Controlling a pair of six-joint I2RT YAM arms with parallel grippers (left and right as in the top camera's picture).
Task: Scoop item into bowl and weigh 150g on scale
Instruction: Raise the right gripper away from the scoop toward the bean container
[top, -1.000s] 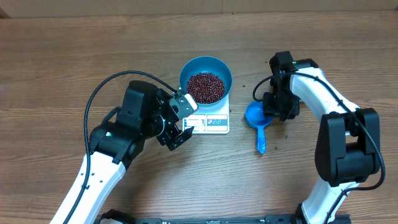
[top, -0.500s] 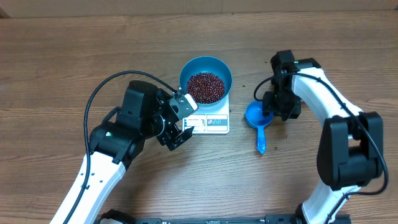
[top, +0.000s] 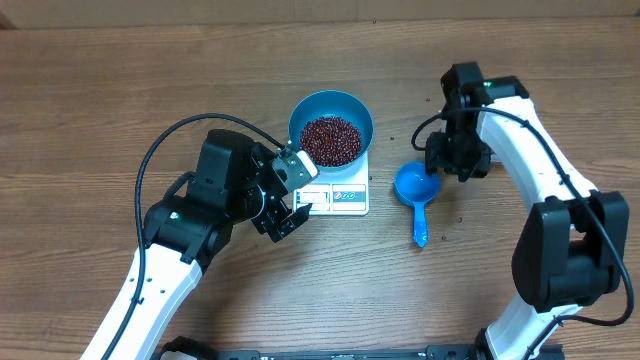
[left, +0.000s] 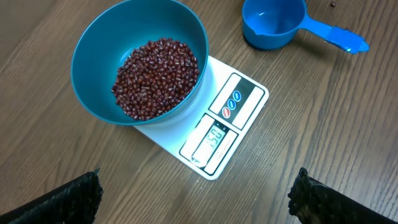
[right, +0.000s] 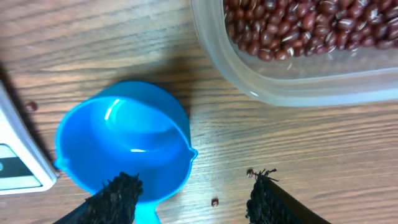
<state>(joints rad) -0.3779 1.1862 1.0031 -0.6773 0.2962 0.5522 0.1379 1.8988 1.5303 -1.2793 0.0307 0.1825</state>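
Observation:
The blue bowl (top: 352, 112) stands on the white scale (top: 340, 198) and holds a heap of red-brown beans (top: 331, 140). In the left wrist view the bowl (left: 93, 93), the beans (left: 155, 78) and the scale (left: 239, 102) with its lit display lie ahead of my left gripper (left: 199, 205). That gripper is open wide and empty, and in the overhead view it (top: 293, 195) sits just left of the scale. My right gripper (right: 196, 199) is open above the table, holding nothing. One of its fingers (right: 118, 199) stands over the edge of the empty blue scoop (right: 124, 143).
The scoop (top: 414, 186) lies on the table right of the scale, handle toward the front. A clear plastic tub (right: 298, 84) with more beans (right: 298, 25) sits just beyond it. A few loose beans (right: 214, 201) lie on the wood.
My right gripper has opened a little wider and drawn back from the scoop toward the far side. The scoop stays on the table. The left arm has not moved.

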